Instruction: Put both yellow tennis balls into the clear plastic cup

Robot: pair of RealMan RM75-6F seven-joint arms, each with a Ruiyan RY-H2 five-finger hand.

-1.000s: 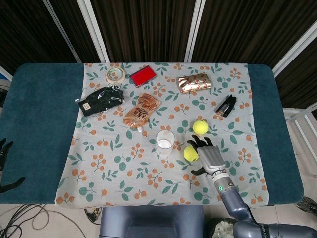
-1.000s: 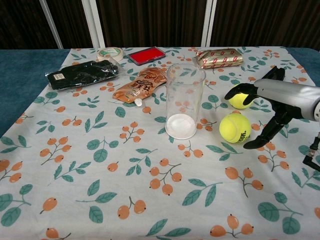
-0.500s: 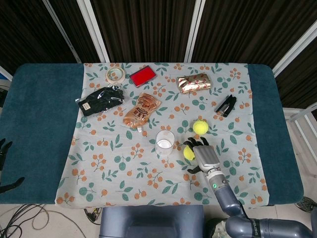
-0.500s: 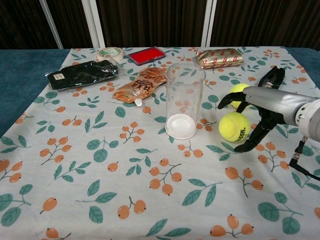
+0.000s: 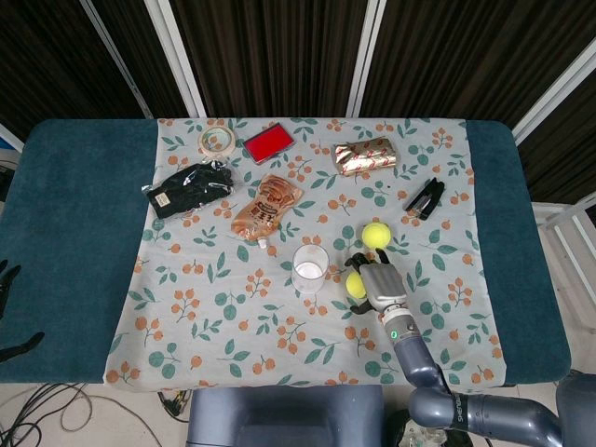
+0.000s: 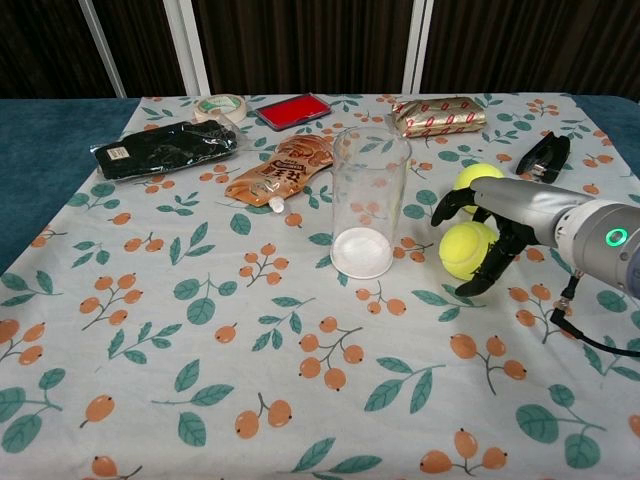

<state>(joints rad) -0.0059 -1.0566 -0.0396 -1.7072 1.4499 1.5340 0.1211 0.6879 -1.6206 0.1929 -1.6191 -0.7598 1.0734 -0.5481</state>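
The clear plastic cup point(image 5: 310, 267) point(image 6: 369, 200) stands upright mid-table with something white in the bottom. Just to its right, my right hand point(image 5: 380, 284) point(image 6: 495, 225) wraps one yellow tennis ball point(image 5: 355, 284) point(image 6: 463, 248), fingers arched over its top and thumb curled under it, low over the cloth. The second tennis ball point(image 5: 375, 233) point(image 6: 473, 178) lies free just behind the hand. My left hand point(image 5: 6, 279) shows only as dark spread fingers at the head view's far left edge, off the table, holding nothing.
Along the back of the floral cloth point(image 5: 233, 307) lie a tape roll point(image 5: 216, 140), a red case point(image 5: 269, 142), a black pouch point(image 5: 191, 188), a brown snack pouch point(image 5: 265, 207) and a gold wrapped box point(image 5: 365, 155). A black stapler point(image 5: 425, 197) sits behind the balls.
My right hand has slid left toward the cup and its fingers have closed around the nearer ball, hiding its logo. The left hand has barely moved.
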